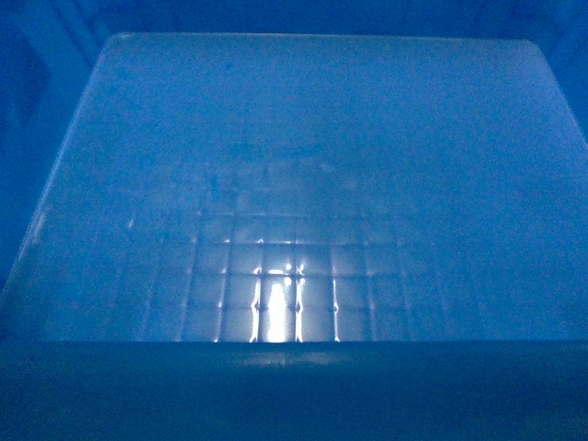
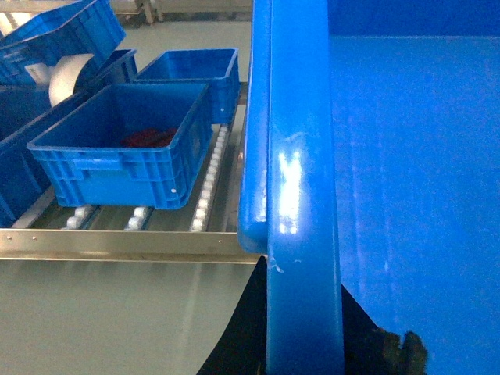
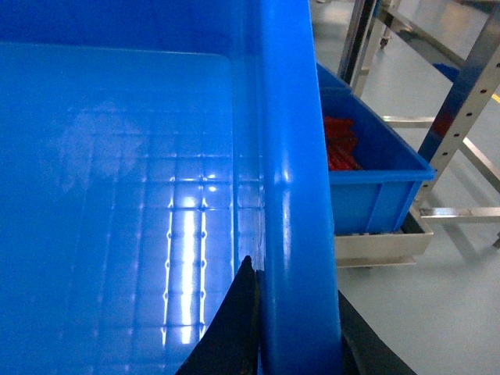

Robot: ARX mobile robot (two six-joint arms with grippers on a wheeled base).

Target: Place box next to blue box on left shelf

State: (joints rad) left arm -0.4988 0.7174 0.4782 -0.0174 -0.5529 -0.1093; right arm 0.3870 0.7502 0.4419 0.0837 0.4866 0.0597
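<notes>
The box (image 1: pixel 294 184) fills the head view, which looks down into its pale grid-patterned floor. My left gripper (image 2: pixel 303 332) is shut on the box's thick left rim (image 2: pixel 301 195), one black finger on each side. My right gripper (image 3: pixel 297 332) is shut the same way on the right rim (image 3: pixel 293 195). To the left of the box, the blue box (image 2: pixel 125 148) with something red inside rests on the left shelf's white rollers (image 2: pixel 207 195). The box's left wall crosses above the shelf's metal front rail (image 2: pixel 117 244).
A second blue crate (image 2: pixel 191 74) stands behind the blue box, and tilted blue bins (image 2: pixel 55 39) hang at far left. On the right, a blue bin of red parts (image 3: pixel 367 156) sits on a low steel-post rack (image 3: pixel 461 101). Grey floor lies below.
</notes>
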